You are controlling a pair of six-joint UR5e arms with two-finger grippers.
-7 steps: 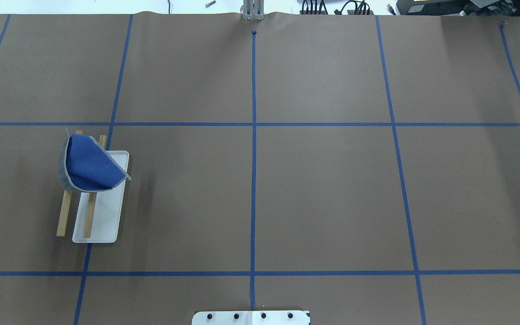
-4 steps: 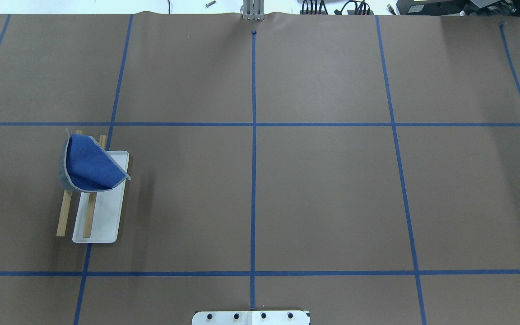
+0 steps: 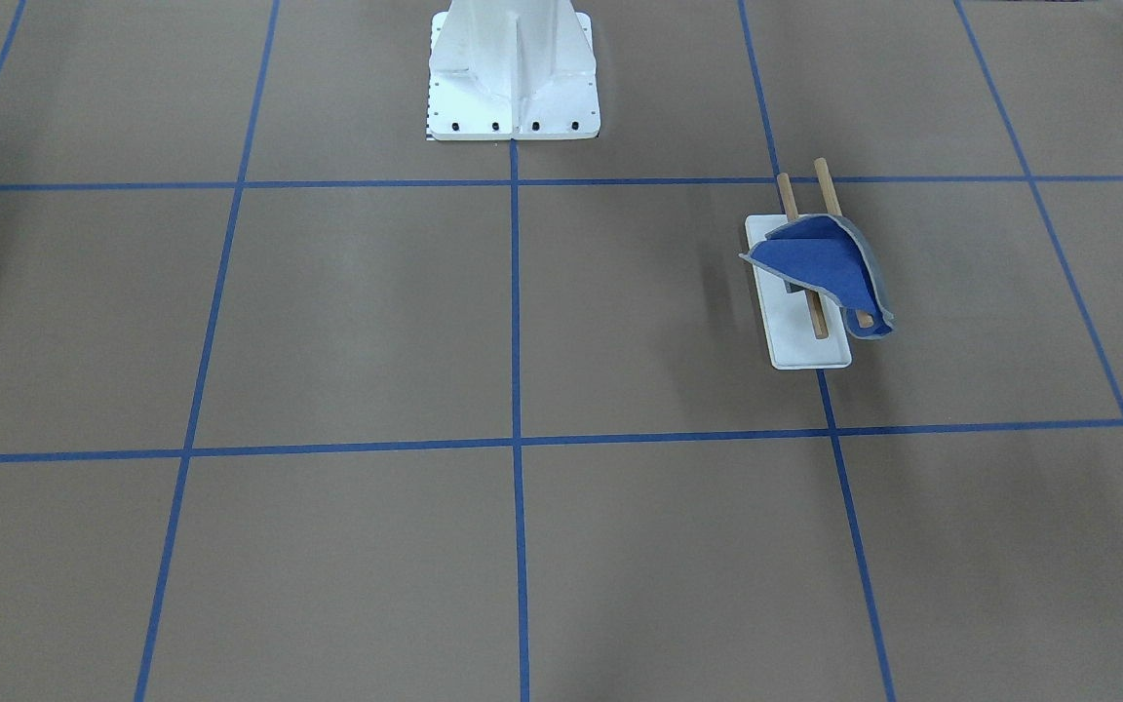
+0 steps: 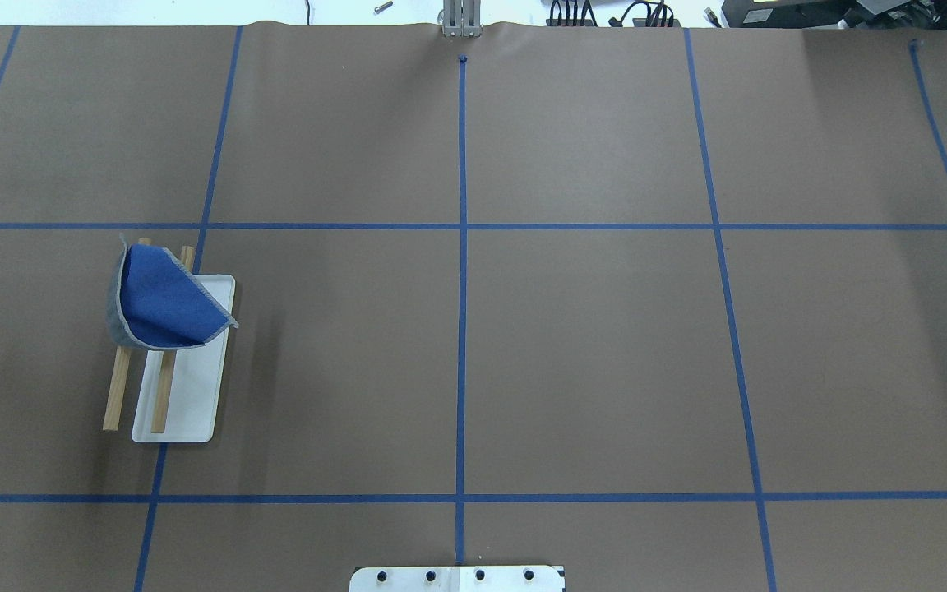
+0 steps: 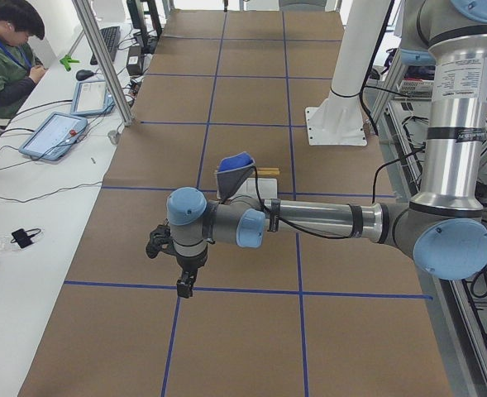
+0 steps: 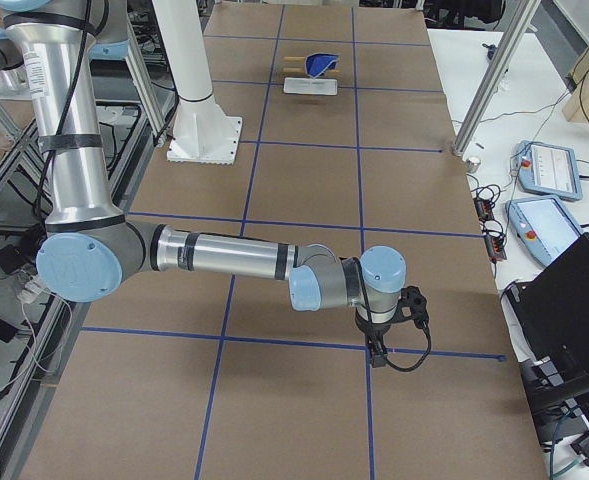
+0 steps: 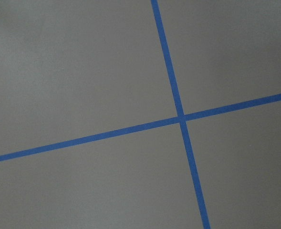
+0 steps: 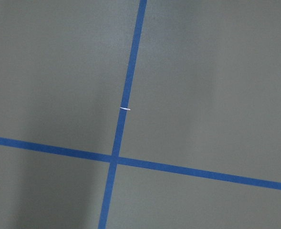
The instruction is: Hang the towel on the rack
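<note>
The towel [image 4: 163, 300], blue face up with a grey underside and pale edge, lies draped over the far end of the rack's two wooden rails [image 4: 117, 390] above the white base [image 4: 186, 403]. It also shows in the front view [image 3: 820, 263] and in both side views [image 5: 236, 161] [image 6: 321, 63]. My left gripper [image 5: 157, 242] hovers over the table, well away from the rack. My right gripper [image 6: 414, 305] hovers at the opposite end of the table. Each shows only in a side view, so I cannot tell whether either is open or shut. Nothing touches the towel.
Brown paper with blue tape grid lines [image 4: 462, 247] covers the table. The robot's white pedestal [image 3: 513, 68] stands at the middle of the near edge. An operator [image 5: 7, 50] sits at a side desk with tablets [image 5: 57, 132]. Both wrist views show only paper and tape.
</note>
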